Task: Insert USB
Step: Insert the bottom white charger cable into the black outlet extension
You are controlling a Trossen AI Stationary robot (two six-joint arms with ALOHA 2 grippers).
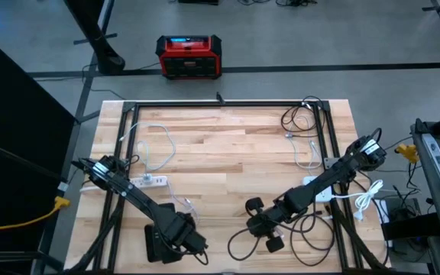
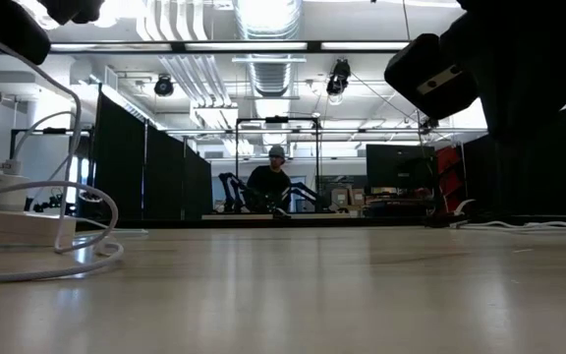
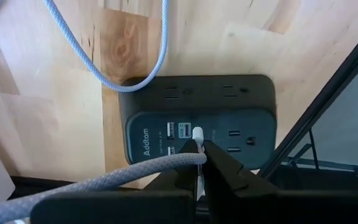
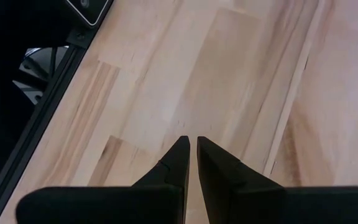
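Note:
A black power strip [image 3: 197, 124] with sockets and USB ports lies on the wooden table near its front left edge [image 1: 157, 243]. My left gripper [image 3: 199, 155] hovers over it, shut on a white USB plug [image 3: 197, 134] with a grey braided cable [image 3: 104, 180]. The plug's tip stands right at the strip's USB ports [image 3: 178, 132]; whether it touches them cannot be told. My right gripper [image 4: 191, 155] is shut and empty above bare wood near the table's front middle [image 1: 257, 218]. My left gripper pinches the white USB plug [image 3: 198, 144] between its two fingertips, just behind the plug's tip. The fingers come from above, pointing down at the strip's face. The grey cable [image 3: 154, 167] leaves the fingers sideways and runs off slack.
A white power strip [image 1: 153, 182] with a white looped cable [image 1: 155, 145] lies at the left; the loop also shows in the low view [image 2: 67, 231]. Black cables [image 1: 312, 229] coil at the front right, more cables [image 1: 302, 118] at the far right. A black frame [image 1: 220, 103] rims the table.

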